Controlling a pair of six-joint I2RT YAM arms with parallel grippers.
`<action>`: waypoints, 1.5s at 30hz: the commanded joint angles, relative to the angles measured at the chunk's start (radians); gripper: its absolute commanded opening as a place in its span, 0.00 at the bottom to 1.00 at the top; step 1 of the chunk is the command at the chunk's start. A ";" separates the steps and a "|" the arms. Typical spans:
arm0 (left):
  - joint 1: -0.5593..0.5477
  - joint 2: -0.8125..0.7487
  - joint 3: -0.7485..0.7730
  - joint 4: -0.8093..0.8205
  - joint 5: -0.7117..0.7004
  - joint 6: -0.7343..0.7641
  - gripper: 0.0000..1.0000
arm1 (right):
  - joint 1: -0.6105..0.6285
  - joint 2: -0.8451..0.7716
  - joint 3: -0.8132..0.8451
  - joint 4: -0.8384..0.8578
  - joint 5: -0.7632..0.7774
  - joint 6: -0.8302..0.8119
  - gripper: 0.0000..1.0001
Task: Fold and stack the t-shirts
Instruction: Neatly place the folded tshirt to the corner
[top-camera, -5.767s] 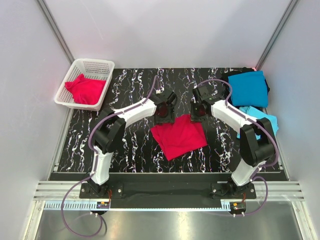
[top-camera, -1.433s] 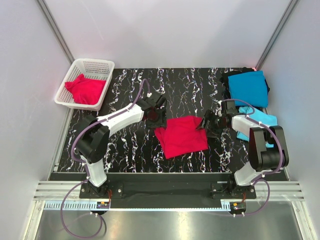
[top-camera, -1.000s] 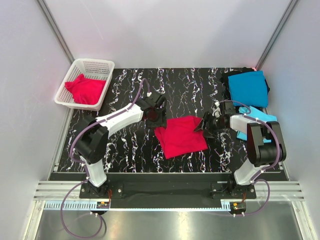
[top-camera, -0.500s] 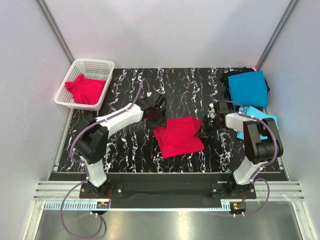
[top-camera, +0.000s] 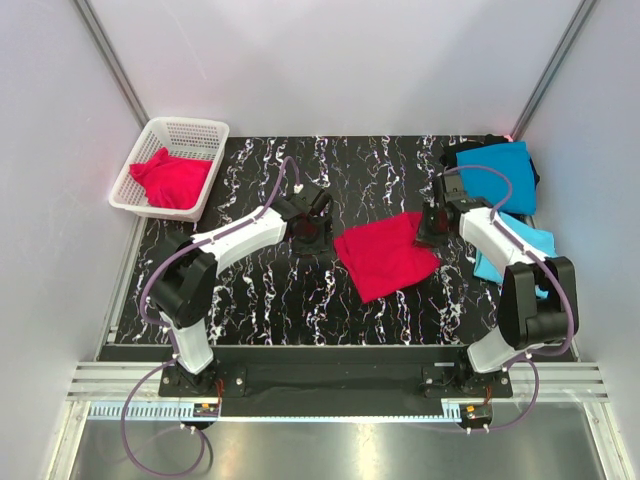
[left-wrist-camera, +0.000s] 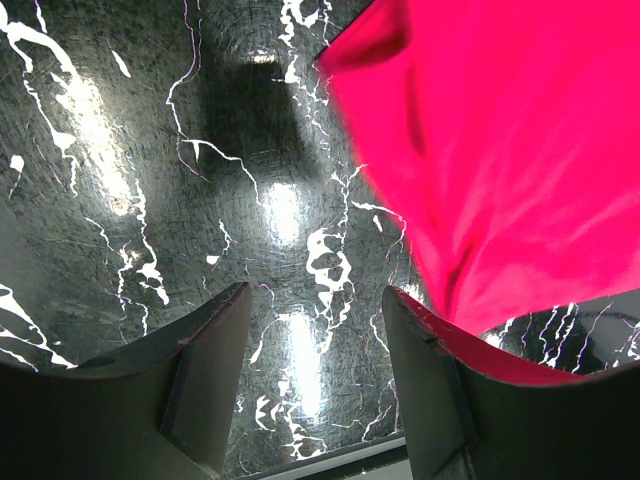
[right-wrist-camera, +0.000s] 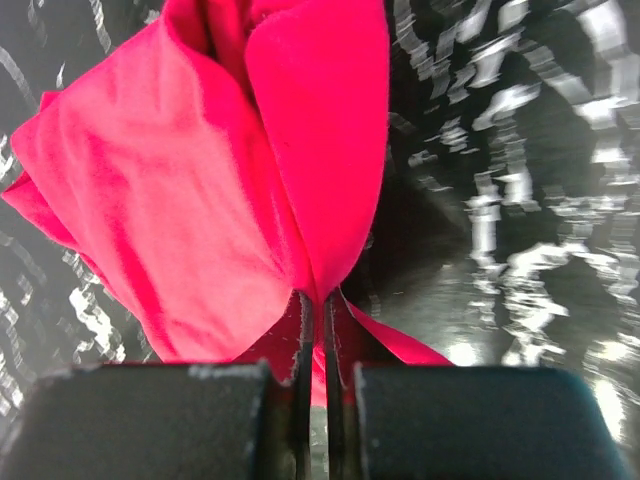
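A folded crimson-red t-shirt (top-camera: 385, 253) lies on the black marbled table (top-camera: 260, 300), right of centre. My right gripper (top-camera: 427, 226) is shut on the shirt's right edge; in the right wrist view the red cloth (right-wrist-camera: 250, 180) bunches up from the closed fingers (right-wrist-camera: 306, 330). My left gripper (top-camera: 308, 226) hovers open over bare table just left of the shirt, whose corner (left-wrist-camera: 500, 150) fills the upper right of the left wrist view. A teal-blue t-shirt (top-camera: 497, 176) lies folded at the back right, a sky-blue t-shirt (top-camera: 522, 247) in front of it. Another red t-shirt (top-camera: 168, 179) sits in the basket.
A white plastic mesh basket (top-camera: 190, 131) stands at the back left of the table. Grey walls close in on both sides and the back. The right arm's body reaches over the sky-blue shirt.
My right gripper closed on the red shirt's right edge and dragged the shirt to the right and slightly back. The left arm has stayed put.
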 joint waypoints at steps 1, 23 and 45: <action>0.003 -0.040 -0.008 0.017 -0.003 0.002 0.60 | 0.008 -0.040 0.086 -0.103 0.187 -0.026 0.00; 0.008 -0.052 -0.020 0.011 -0.007 0.017 0.60 | -0.058 -0.003 0.326 -0.353 0.753 0.035 0.00; 0.009 -0.065 -0.056 0.011 -0.015 0.022 0.60 | -0.370 0.024 0.323 -0.372 0.939 0.106 0.00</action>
